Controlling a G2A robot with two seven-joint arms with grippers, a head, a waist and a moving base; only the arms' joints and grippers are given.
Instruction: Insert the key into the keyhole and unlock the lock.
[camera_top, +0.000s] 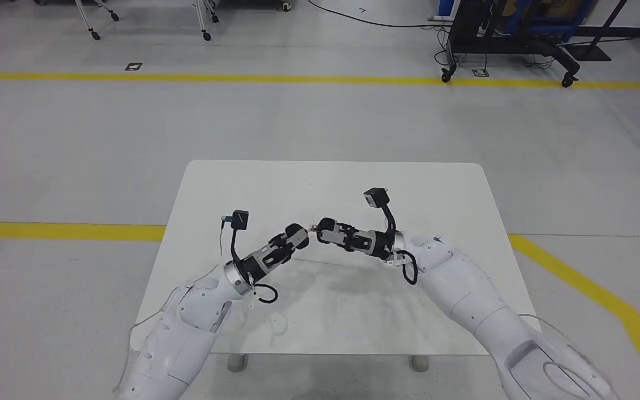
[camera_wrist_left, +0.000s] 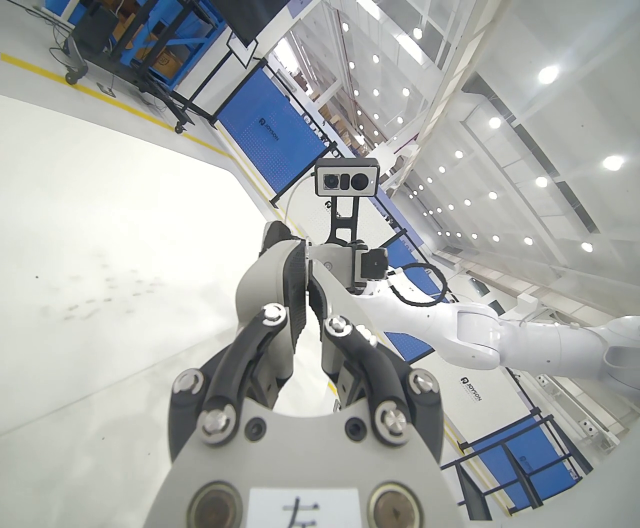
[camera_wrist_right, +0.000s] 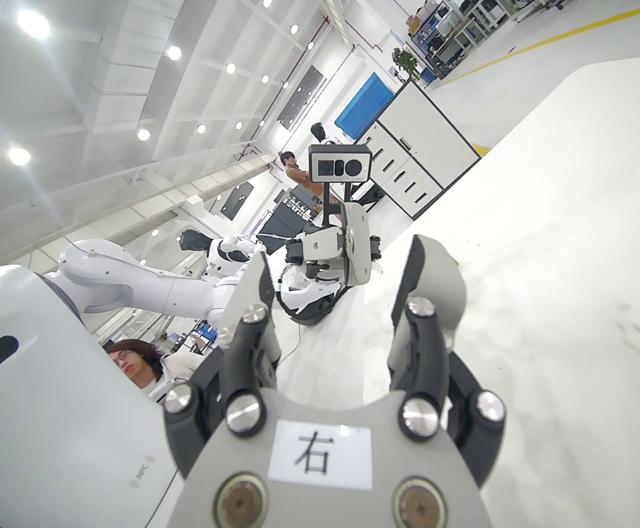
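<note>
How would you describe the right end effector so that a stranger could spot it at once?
Start at the white table. Above its middle, the right end effector faces the left end effector tip to tip. The right one is spread wide open; the left is pinched shut.

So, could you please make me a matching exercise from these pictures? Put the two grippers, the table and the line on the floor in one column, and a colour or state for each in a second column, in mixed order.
Things:
1. left gripper
2. right gripper
3. table
4. floor line

Colour or state:
A. yellow
B. open wide
C. white, under both grippers
D. shut

Pairs: 1-D, 2-B, 3-C, 4-A.
</note>
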